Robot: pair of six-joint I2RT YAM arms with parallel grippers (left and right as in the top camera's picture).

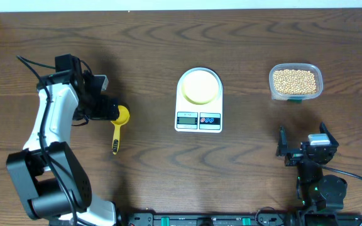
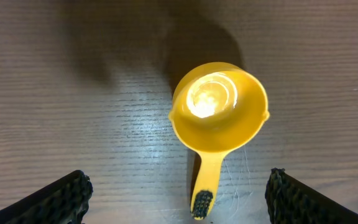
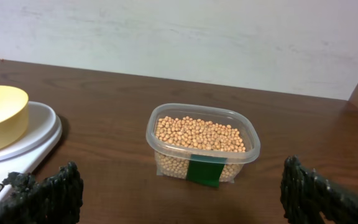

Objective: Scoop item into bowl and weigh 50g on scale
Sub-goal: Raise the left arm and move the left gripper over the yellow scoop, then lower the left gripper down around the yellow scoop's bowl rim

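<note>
Tan-beige round beans [image 3: 197,134] fill a clear plastic container [image 3: 253,150]; the left pincer [image 2: 179,190] hangs open above a yellow plastic scoop [image 2: 219,106], the right pincer [image 3: 179,193] open too.

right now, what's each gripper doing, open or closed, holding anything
Left gripper: open, over the yellow scoop, holding nothing.
Right gripper: open, holding nothing.
</note>
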